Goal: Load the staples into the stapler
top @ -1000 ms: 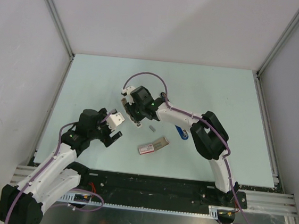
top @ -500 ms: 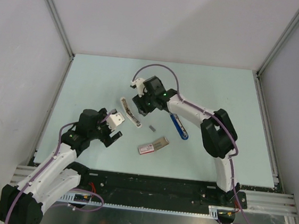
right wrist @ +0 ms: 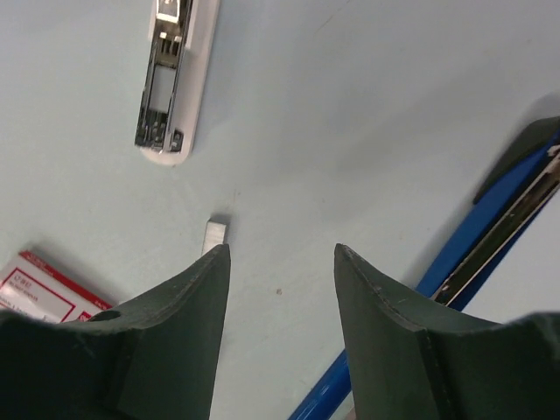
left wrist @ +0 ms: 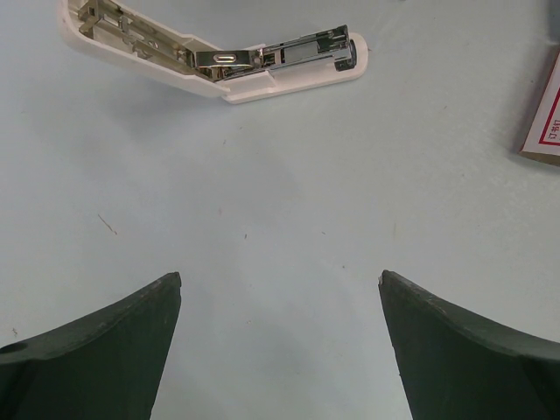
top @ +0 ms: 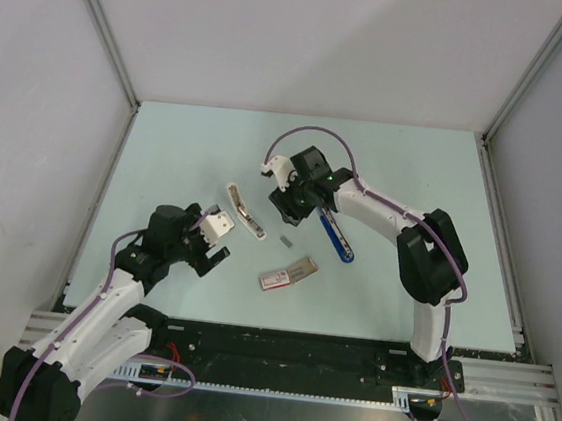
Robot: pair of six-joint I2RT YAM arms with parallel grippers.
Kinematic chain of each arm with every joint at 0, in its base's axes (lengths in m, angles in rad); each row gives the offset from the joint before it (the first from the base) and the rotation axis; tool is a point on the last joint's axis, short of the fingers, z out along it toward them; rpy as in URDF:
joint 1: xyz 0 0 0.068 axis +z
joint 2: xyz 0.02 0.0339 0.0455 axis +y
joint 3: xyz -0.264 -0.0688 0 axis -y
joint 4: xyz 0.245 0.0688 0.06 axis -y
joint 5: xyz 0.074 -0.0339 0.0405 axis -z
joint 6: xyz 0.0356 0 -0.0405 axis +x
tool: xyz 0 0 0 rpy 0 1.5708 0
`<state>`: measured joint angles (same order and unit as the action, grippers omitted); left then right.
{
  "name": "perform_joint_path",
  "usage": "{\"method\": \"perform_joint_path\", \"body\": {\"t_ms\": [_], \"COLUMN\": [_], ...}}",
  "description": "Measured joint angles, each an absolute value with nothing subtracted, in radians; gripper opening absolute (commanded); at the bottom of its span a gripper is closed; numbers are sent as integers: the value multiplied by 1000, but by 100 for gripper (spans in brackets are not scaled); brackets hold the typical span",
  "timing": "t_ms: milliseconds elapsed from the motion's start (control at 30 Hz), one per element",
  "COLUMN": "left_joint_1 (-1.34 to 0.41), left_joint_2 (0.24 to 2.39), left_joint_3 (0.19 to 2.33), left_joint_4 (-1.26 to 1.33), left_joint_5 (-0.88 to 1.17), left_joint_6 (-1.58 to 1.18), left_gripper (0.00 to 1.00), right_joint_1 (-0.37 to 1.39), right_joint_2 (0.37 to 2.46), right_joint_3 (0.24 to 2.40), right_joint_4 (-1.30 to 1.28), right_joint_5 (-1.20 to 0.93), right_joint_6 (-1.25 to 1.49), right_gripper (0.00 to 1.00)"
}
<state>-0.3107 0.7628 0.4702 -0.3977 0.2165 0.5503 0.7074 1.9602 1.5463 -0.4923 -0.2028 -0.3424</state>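
The blue stapler (top: 336,234) lies on the table, black parts showing, and appears at the right edge of the right wrist view (right wrist: 490,229). A short silvery strip of staples (top: 285,240) lies loose just left of it, by my right gripper's left fingertip (right wrist: 215,234). The pink-and-white staple box (top: 287,274) lies nearer, its grey tray slid out. My right gripper (top: 294,208) is open and empty above the bare table between the strip and the stapler (right wrist: 282,249). My left gripper (top: 212,255) is open and empty over bare table (left wrist: 280,280).
A white elongated stapler-like piece with a metal channel (top: 244,212) lies left of the staples; it shows in the left wrist view (left wrist: 219,54) and the right wrist view (right wrist: 175,87). The box corner shows at the left wrist view's right edge (left wrist: 544,118).
My right gripper has let go of the white piece, which now lies on the table, and has moved right and back toward the blue stapler. The left arm has not moved.
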Motion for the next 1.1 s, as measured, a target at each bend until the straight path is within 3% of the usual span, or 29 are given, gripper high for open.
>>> {"method": "perform_joint_path", "body": {"t_ms": [800,1100], "left_joint_1": [-308,-304], "left_joint_2": [765,748], "left_joint_3": [470,470], "left_joint_4": [-398,-398], "left_joint_5": [221,220], "left_joint_6": [550,550], "left_gripper": [100,99], "right_joint_1": [812,770], "right_joint_2": [1991,1991], "right_joint_3": [1537,1535], "right_joint_4": [-535,-535], "right_joint_5": [-181,-169], "right_joint_6": [-447,-450], "right_gripper": [56,56]}}
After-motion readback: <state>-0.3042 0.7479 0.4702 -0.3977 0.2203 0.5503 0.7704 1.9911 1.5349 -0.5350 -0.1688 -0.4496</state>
